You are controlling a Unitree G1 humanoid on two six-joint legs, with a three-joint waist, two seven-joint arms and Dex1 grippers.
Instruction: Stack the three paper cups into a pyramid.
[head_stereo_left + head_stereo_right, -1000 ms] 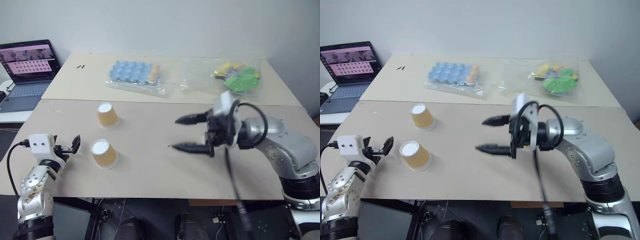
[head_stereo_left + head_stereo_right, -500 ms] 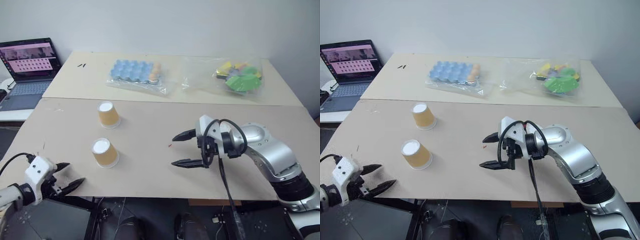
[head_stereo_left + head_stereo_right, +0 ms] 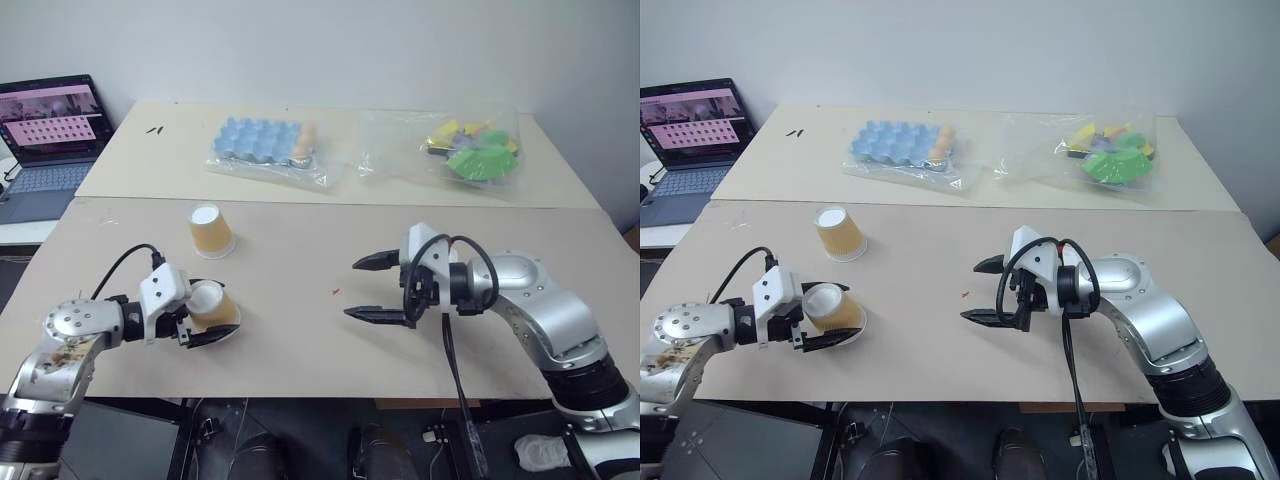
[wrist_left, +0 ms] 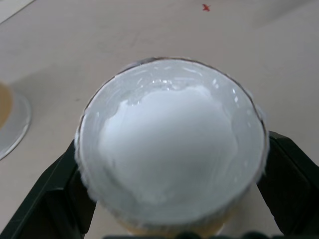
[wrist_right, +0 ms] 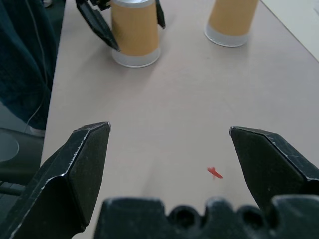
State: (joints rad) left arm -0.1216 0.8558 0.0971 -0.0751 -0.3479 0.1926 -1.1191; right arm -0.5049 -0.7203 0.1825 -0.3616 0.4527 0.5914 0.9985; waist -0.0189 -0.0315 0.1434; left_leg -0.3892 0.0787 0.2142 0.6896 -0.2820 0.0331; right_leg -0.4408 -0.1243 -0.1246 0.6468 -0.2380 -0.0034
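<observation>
Your left gripper [image 3: 203,318] is reaching in around the near paper cup [image 3: 214,306], which is sitting upside down near the front edge of the desk [image 3: 300,350]. From the head camera you're seeing one black finger on each side of that cup; the left wrist camera is adding that the fingers [image 4: 47,199] are flanking it closely, and whether they're pressing the wall you can't tell. The second paper cup [image 3: 210,230] is standing upside down just behind, apart from the first. Your right gripper [image 3: 375,290] is hovering above the desk's middle, fingers spread wide and grasping nothing. Its wrist camera is showing you a small red mark [image 5: 215,173] on the desk between its fingers [image 5: 82,167], with both cups beyond.
</observation>
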